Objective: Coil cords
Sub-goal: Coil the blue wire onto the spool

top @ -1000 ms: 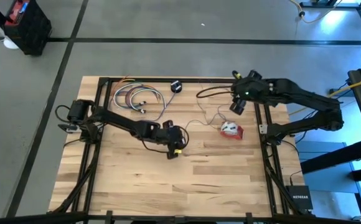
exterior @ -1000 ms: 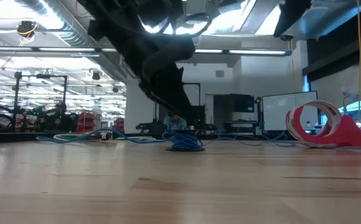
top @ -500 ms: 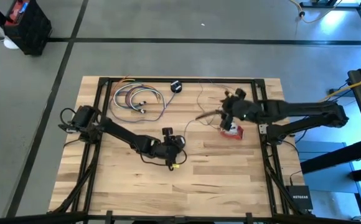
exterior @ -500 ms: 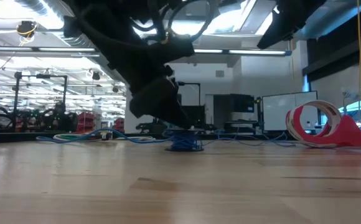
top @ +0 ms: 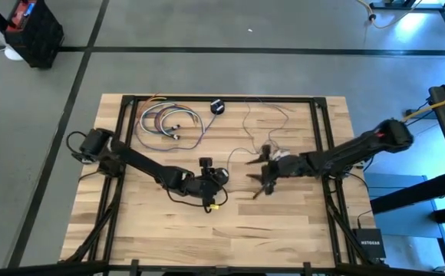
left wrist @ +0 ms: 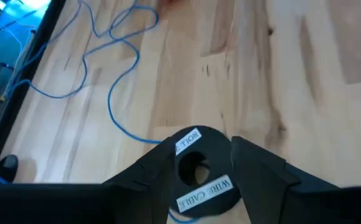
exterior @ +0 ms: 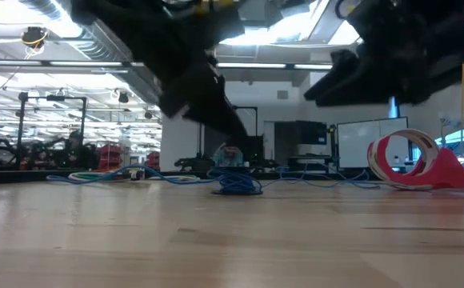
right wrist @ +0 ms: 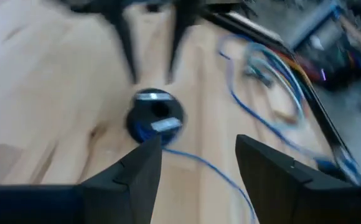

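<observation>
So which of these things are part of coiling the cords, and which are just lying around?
Job: thin blue cord; black puck, at the open left gripper; right gripper, nearby.
Lying about: multicoloured cable coil; small black object; red tape dispenser.

Left pincer (top: 216,186) over puck (mid-table), right pincer (top: 262,184) near

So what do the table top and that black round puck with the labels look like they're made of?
The table top looks like wood: pale butcher-block planks with visible grain and a light sheen. The black puck looks like moulded plastic, matte and dark with a centre hole and white printed labels stuck on, though hard rubber can't be ruled out. The thin cord leaving it looks plastic-sheathed.
</observation>
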`<action>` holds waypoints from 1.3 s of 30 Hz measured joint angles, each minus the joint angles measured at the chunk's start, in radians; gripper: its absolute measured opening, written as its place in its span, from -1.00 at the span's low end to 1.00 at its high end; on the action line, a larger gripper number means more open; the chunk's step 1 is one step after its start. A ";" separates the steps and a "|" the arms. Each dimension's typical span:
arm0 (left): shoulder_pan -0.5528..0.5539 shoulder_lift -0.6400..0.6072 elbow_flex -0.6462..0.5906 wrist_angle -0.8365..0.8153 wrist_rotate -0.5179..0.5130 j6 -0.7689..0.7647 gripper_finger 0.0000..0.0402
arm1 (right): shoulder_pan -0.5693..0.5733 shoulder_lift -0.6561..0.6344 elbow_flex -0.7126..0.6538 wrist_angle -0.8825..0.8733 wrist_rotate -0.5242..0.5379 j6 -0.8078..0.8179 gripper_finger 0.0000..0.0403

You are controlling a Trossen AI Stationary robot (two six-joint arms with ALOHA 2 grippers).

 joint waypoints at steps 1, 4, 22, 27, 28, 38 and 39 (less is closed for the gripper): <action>-0.005 -0.014 0.000 -0.020 -0.003 -0.004 -0.27 | 0.006 0.040 -0.002 0.045 -0.010 -0.053 0.04; -0.012 -0.034 0.000 -0.092 -0.038 -0.049 -0.27 | 0.010 0.163 0.010 0.124 -0.025 -0.220 0.04; 0.030 -0.008 -0.095 0.002 -0.039 -0.138 -0.27 | 0.016 0.608 0.304 0.131 0.147 -0.634 0.04; 0.028 -0.008 -0.095 0.014 -0.038 -0.151 -0.27 | 0.016 0.617 0.311 0.123 0.165 -0.636 0.04; 0.029 -0.008 -0.095 0.016 -0.037 -0.151 -0.27 | 0.016 0.617 0.311 0.126 0.164 -0.636 0.04; 0.029 -0.008 -0.095 0.020 -0.038 -0.143 -0.27 | 0.015 0.618 0.311 0.132 0.115 -0.609 -0.34; 0.029 -0.008 -0.095 0.020 -0.038 -0.143 -0.27 | 0.014 0.620 0.311 0.132 0.102 -0.610 -0.38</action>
